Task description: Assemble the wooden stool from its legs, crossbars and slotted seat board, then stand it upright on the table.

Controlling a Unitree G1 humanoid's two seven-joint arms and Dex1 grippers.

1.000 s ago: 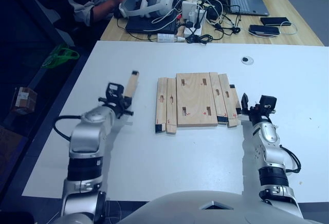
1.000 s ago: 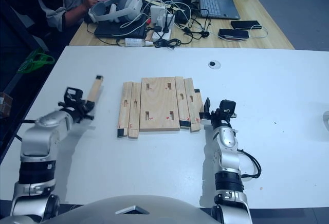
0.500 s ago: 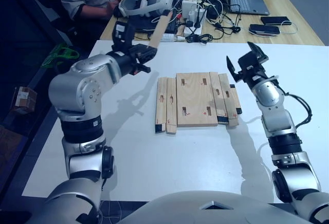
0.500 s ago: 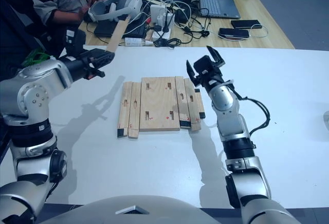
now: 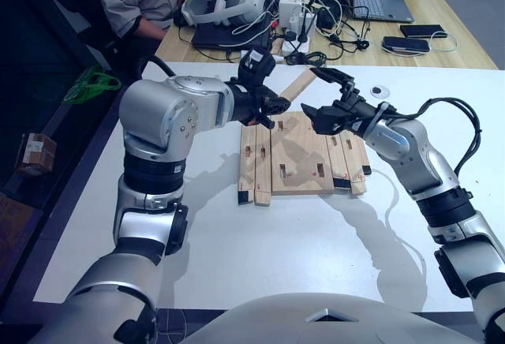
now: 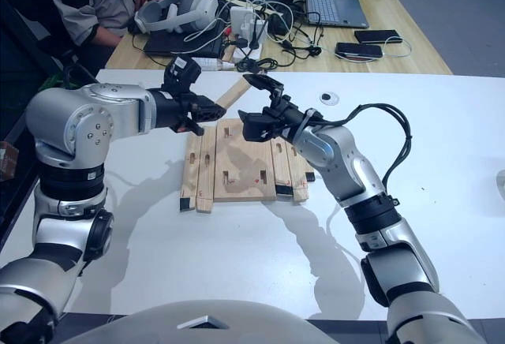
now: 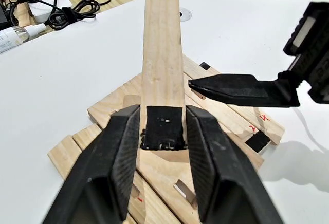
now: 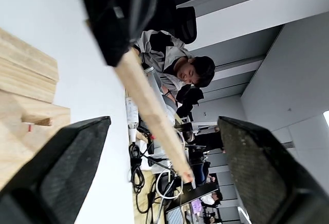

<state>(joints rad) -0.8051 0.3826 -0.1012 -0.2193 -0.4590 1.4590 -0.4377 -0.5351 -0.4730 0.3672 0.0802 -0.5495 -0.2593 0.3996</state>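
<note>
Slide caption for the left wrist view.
Left gripper holds a pale wooden crossbar over the slotted seat board; open right gripper nearby.

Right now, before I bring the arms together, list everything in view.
board: 1, pale wood, slotted, flat mid-table
bars left of board: 2, pale wood, flat
bars right of board: about 3, pale wood, flat
raised bar: 1, pale wood, above the board
disc: 1, white with a black dot, on table behind board
table: 1, white
desk: 1, tan, behind table, with headset, laptops, cables
left gripper: black, shut on raised bar
right gripper: black, open beside that bar
</note>
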